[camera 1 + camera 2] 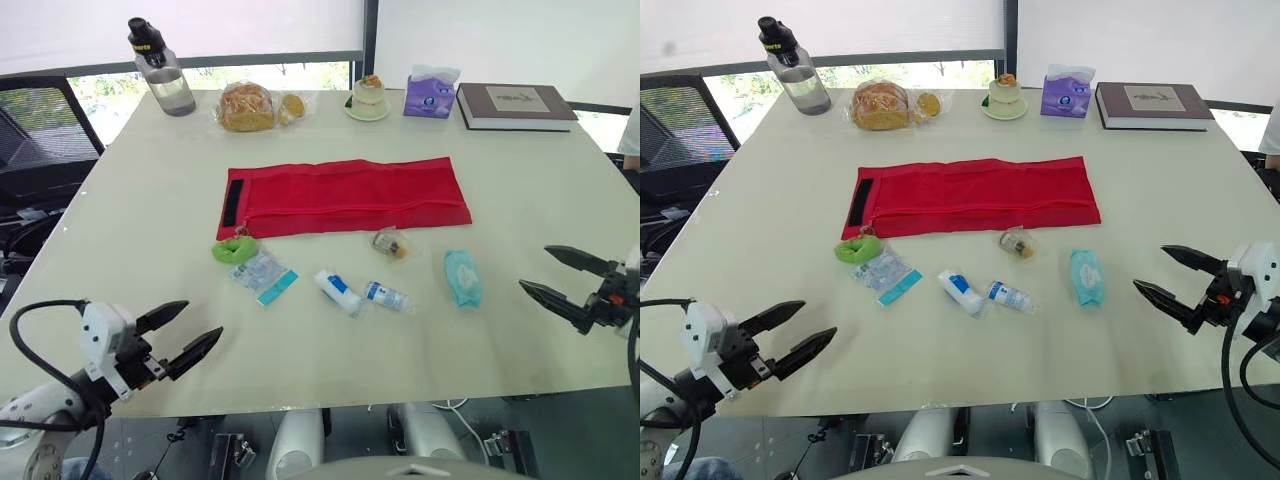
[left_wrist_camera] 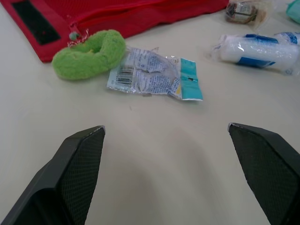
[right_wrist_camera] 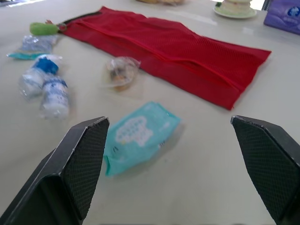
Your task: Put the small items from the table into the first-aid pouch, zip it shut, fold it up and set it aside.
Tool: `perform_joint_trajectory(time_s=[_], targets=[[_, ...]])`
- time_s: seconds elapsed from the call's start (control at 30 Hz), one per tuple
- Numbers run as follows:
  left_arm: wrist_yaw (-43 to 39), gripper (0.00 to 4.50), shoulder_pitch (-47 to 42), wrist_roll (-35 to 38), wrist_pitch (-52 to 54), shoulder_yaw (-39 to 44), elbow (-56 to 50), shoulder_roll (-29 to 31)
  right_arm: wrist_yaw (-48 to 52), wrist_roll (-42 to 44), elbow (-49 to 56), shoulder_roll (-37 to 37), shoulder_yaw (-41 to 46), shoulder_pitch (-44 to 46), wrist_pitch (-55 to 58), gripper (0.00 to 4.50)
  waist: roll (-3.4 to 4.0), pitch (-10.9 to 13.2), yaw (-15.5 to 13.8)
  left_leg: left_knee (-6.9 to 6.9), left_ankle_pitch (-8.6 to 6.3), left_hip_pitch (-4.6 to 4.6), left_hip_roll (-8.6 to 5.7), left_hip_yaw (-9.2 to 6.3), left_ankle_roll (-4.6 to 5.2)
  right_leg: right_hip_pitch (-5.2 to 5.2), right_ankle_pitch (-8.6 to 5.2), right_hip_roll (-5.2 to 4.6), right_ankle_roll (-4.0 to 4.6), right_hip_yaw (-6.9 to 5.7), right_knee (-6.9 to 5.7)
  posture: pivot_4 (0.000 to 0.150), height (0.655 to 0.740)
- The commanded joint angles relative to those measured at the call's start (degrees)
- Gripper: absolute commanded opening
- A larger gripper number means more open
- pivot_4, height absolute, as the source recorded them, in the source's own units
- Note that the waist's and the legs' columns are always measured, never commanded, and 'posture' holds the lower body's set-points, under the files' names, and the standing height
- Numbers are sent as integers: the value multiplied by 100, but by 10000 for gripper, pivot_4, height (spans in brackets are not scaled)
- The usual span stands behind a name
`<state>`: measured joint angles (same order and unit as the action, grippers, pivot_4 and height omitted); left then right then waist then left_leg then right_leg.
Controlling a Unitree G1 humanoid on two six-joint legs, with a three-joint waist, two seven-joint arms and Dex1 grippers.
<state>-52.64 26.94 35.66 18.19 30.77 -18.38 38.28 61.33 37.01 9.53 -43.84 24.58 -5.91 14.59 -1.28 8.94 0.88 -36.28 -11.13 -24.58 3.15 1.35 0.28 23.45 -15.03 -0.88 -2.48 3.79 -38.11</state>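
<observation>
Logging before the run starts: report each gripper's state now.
Left gripper: open, holding nothing.
Right gripper: open, holding nothing.

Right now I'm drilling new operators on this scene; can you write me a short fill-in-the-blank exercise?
The pouch is ____. The fuzzy ring beside it is ____. The wipes lie to the ____ of the rolls. The left gripper and right gripper both have jaws ____.
Missing: red; green; right; open.
</observation>
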Motion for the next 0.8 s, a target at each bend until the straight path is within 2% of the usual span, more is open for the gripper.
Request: perform_joint_trajectory(time_s=[0.03,0.37,0.63,0.8], targets=[[926,45000,-516,495,882,-96,-514,-108,-70,531,648,19,-273,392,499,44337,0,0,-1,0,0,0,0,-1,0,0,3,0,-5,0,0,1500,7400],[2945,45000,-1910,1835,3423,-180,-252,-304,-141,812,1410,170,-999,1123,896,44337,-4,1,-7,-7,0,-5,-18,-13,0,-1,25,10,-36,-2,-7,1500,7400],[3215,45000,-2505,2241,4505,-557,83,-267,11,780,1434,304,-1246,1421,767,44337,-5,2,-18,-10,1,-5,-29,-15,0,-2,35,9,-17,-2,-9,1500,7400],[3518,45000,-2941,2587,4996,-539,416,-590,78,681,1418,375,-1354,1432,674,44337,-1,-1,-42,-14,1,-2,-46,-20,2,-10,36,-2,-17,-1,-10,1500,7400]])
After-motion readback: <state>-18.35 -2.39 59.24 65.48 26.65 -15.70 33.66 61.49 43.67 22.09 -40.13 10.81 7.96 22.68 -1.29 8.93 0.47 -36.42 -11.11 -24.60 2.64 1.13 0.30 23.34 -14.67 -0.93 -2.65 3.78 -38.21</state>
